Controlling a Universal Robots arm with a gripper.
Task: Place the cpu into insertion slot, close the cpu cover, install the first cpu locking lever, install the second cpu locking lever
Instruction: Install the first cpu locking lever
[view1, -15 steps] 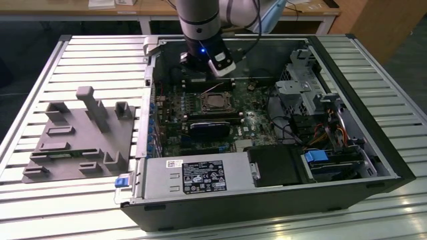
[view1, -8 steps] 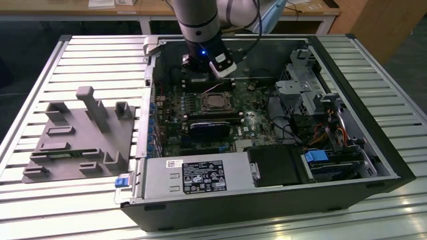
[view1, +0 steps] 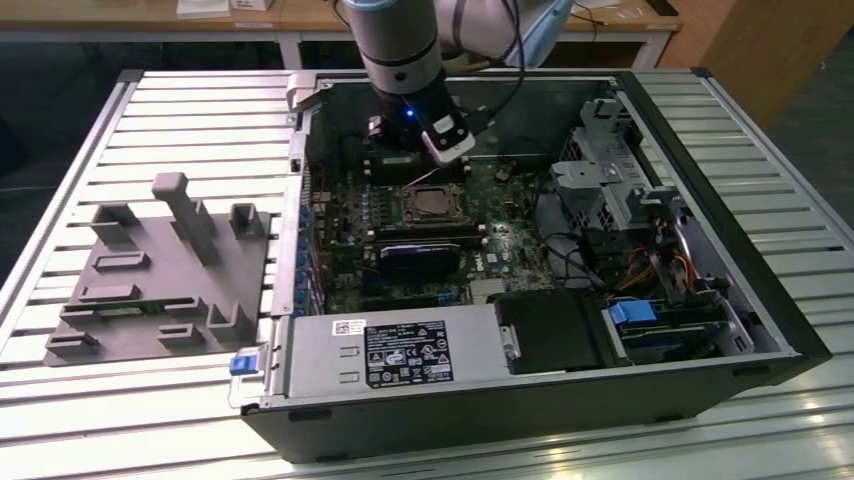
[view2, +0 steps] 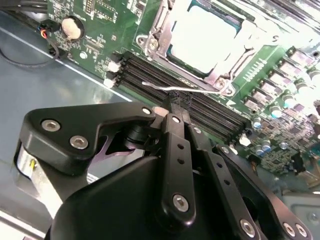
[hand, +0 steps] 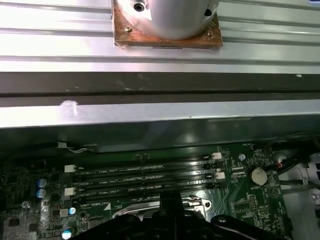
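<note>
While claw (view2: 172, 111) hangs clenched over memory slots (view2: 145, 75), cpu (view2: 202, 35) sits just beyond.

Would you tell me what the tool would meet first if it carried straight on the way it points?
Probably the thin wire locking lever, lying across the memory slots just ahead of the tool; depth is unclear, so it may already touch.

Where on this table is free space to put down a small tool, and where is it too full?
Free: the table slats behind the grey fixture, and the strip in front of the computer case. Crowded: inside the case, around the socket, where the gripper hangs.
</note>
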